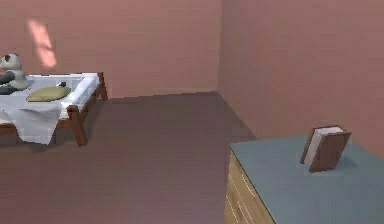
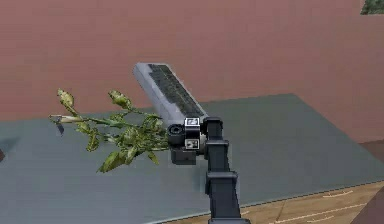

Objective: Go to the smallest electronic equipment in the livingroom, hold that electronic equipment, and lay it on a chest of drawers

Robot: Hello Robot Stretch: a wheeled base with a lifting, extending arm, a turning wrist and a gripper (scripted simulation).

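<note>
A long grey remote-like slab with dark keys (image 2: 167, 90) slants up and to the left just above my gripper (image 2: 168, 138) in the arm side view. The arm (image 2: 222, 185) rises from the bottom edge over the grey-blue top of a chest of drawers (image 2: 290, 135). A leafy green sprig with pale buds (image 2: 105, 130) lies at and behind the gripper's far end, hiding the fingers. The gripper holds the grey slab. In the forward view the same chest of drawers (image 1: 300, 185) stands at the bottom right, with wooden drawer fronts.
A brown book (image 1: 325, 148) stands upright on the chest's top. A low wooden bed (image 1: 60, 108) with a white sheet, an olive pillow and a panda toy (image 1: 12, 70) stands at the far left. Dark floor spreads between them, and pink walls close the room.
</note>
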